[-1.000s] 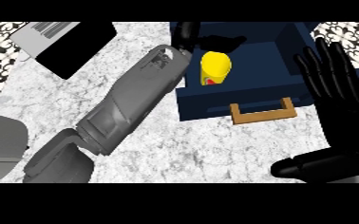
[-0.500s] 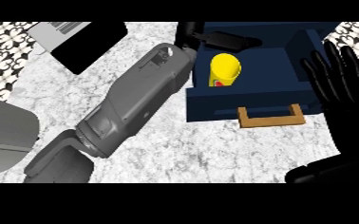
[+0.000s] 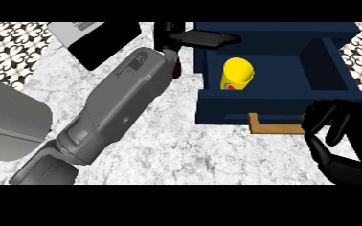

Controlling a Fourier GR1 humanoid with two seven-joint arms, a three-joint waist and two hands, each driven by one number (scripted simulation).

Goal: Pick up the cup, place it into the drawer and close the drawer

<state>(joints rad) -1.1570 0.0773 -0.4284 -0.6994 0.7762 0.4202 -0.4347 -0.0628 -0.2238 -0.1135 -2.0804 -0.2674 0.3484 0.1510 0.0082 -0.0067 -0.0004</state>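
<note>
One pale marbled counter [image 3: 212, 158] fills most of the head view. At its upper left lie a patterned tile strip [image 3: 21, 48] and a black slab [image 3: 106, 45], and a grey rounded shape [image 3: 17, 119] sits at the left edge.

The left forearm [image 3: 120, 105] is the biggest thing on it, a grey limb running from the lower left corner up toward the top middle. Next in size is the dark blue drawer [image 3: 325, 62], standing open at the upper right, its front panel toward the bottom of the view.

The right hand [image 3: 332, 124] shows at the right edge, just below the drawer front. Its fingers are curled in with nothing seen inside them, and it covers the right end of the handle.

The left hand [image 3: 180, 36] is at the drawer's upper left corner, fingers stretched straight out over the back rim, holding a small dark purple bottle.

The yellow cup [image 3: 238, 74] stands upright inside the drawer, near the left wall, apart from both hands.

The wooden handle [image 3: 276, 127] juts from the drawer front.
</note>
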